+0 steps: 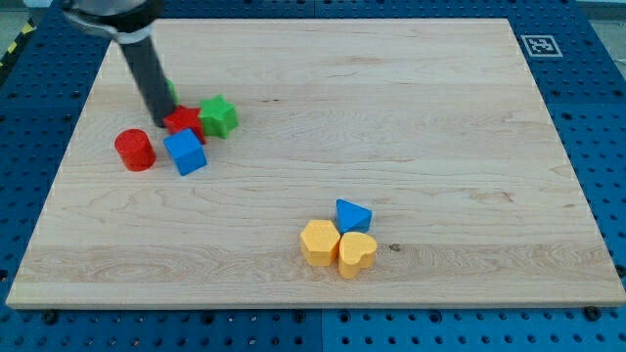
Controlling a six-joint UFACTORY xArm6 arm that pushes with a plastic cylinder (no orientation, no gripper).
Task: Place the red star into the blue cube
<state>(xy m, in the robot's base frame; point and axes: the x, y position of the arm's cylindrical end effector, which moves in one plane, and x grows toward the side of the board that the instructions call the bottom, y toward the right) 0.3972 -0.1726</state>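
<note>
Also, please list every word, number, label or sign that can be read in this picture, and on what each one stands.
No words, letters or numbers can be read anywhere in the camera view.
The only sign is a black-and-white square marker at the top right corner of the wooden board; it is a pattern, not text.
The blocks carry no markings.
</note>
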